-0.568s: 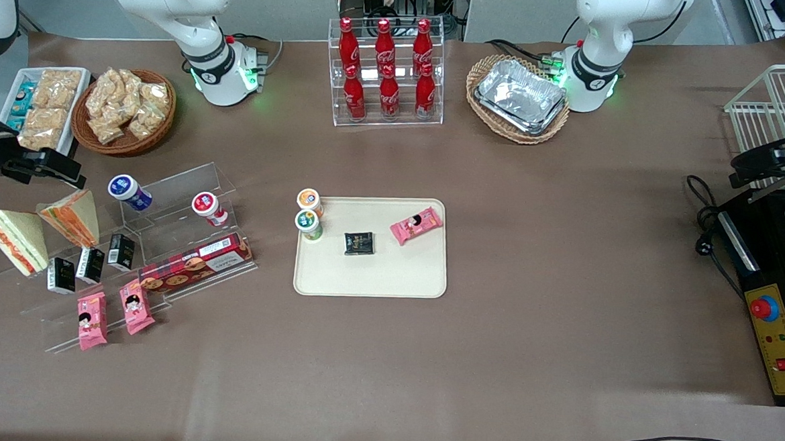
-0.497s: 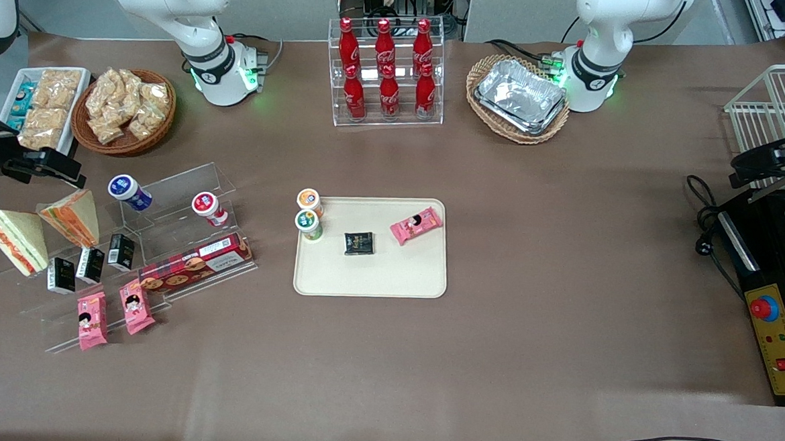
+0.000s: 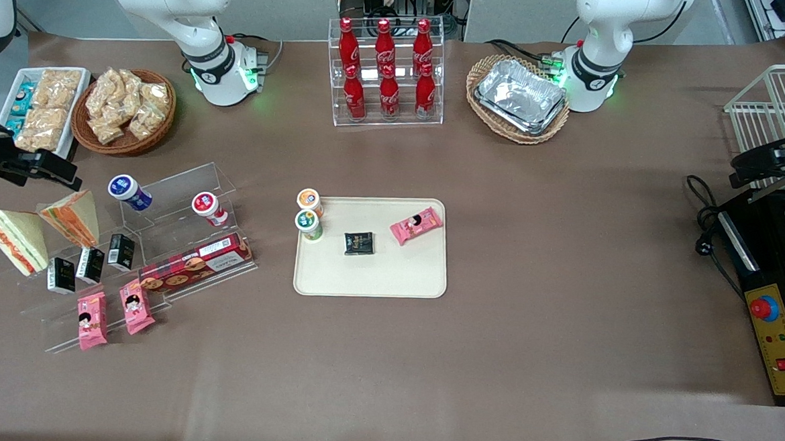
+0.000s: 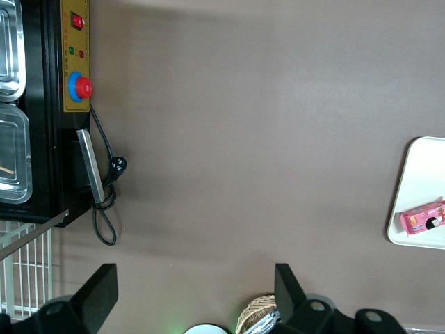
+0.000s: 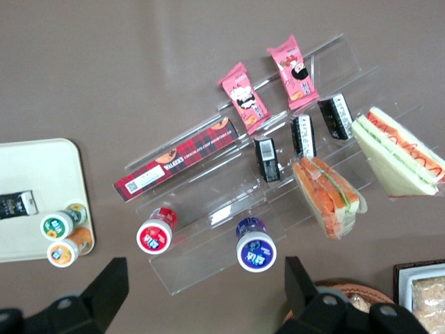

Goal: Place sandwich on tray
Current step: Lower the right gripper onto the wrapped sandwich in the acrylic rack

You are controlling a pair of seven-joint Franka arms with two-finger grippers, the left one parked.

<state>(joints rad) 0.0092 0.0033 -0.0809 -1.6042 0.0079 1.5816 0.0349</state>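
Sandwich (image 3: pixel 14 241): on the acrylic display stand (image 3: pixel 163 235), not yet picked.
Leans on its step beside the orange-striped wedge (image 3: pixel 71 216), cut edge outward for display. Gripper (image 5: pixel 205 289) hovers above the stand, fingers spread wide and empty, apparently lining up a grasp. Tray (image 3: pixel 369 276), well apart toward table centre, has bare space nearest the front camera.

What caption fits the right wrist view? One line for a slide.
Open gripper high above the display stand, sandwich unpicked, tray nearby.
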